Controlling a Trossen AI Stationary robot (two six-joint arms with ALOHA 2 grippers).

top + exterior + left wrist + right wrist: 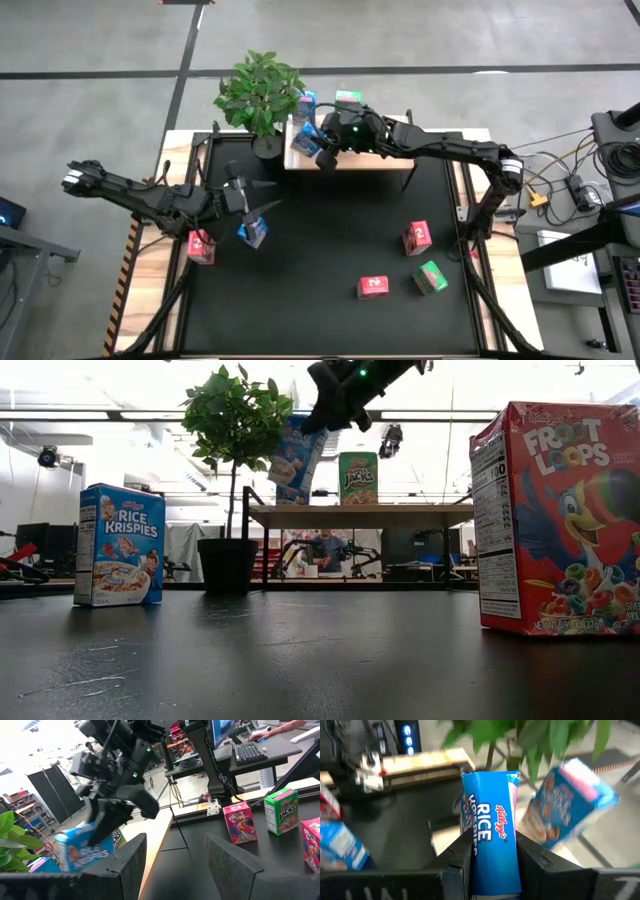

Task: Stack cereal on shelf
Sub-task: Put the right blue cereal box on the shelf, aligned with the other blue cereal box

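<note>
Labels read clearly in the low view: "Rice Krispies" on the blue box (119, 545) at left, "Jacks" on the green box (358, 478) upright on the shelf (360, 513), "Froot Loops" on the red box (565, 520) near the camera at right.

From above, going left to right: the left gripper (262, 195) hangs over the mat with its fingers apart and nothing between them, just above a blue box (252, 232) on the mat, with a red box (200, 246) beside it. The plant (260, 92) stands at the shelf's left end.

The right gripper (325, 150) is clamped on a second Rice Krispies box (492, 845), held above the shelf's left part. In the low view this box (297, 458) is tilted, its long axis leaning with the top toward the right. Another blue box (572, 800) stands just beyond it, upright, against the plant side.

Farther right on the mat sit two red boxes (417, 238) (373, 287) and a green box (431, 277), well apart from the shelf.
</note>
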